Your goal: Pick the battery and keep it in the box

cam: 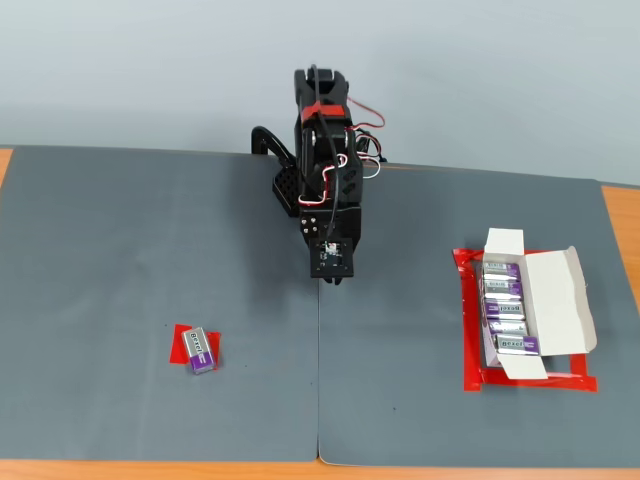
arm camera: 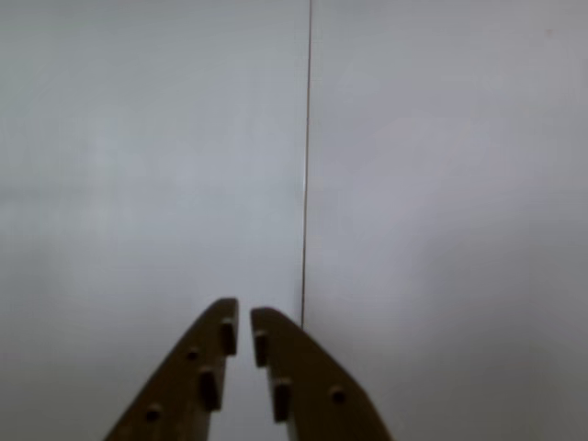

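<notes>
Gripper (arm camera: 244, 317) poised over bare grey mat (arm camera: 441, 230), jaws nearly closed with only a thin gap between the tips, nothing between them; entering the wrist view from 6 o'clock, right tip just beside the thin seam (arm camera: 306, 138) between two mat sheets. In the fixed view, arm (cam: 325, 160) folded at the middle of the table's far side, gripper (cam: 332, 278) pointing down toward 6 o'clock, right over the same seam (cam: 319, 380). Battery (cam: 199, 349) lying flat at about 8 o'clock from the gripper, well apart from it, tilted a little, resting on a red patch (cam: 180, 338) with its lower end hanging past the patch edge. Box (cam: 560, 300) at about 3 o'clock from the gripper, well apart, flaps folded open, sitting inside a red tape frame (cam: 468, 330). Five batteries (cam: 505, 310) in a row inside the box, touching one another, label bands up, filling most of its length. Orange tabletop (cam: 622, 215) visible past the mat at the right edge
</notes>
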You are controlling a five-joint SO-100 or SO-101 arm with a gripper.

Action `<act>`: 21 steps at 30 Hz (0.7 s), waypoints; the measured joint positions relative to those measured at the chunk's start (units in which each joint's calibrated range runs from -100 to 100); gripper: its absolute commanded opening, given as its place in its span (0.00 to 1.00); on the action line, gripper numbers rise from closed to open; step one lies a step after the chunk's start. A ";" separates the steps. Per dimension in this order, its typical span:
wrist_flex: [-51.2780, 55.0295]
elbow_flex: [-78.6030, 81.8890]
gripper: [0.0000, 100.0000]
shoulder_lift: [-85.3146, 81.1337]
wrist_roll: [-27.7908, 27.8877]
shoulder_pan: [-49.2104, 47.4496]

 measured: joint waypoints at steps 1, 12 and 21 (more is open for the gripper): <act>-1.56 -1.71 0.02 2.89 0.00 0.07; -7.81 -23.98 0.02 35.60 3.57 5.90; -8.24 -39.87 0.02 51.40 13.04 14.30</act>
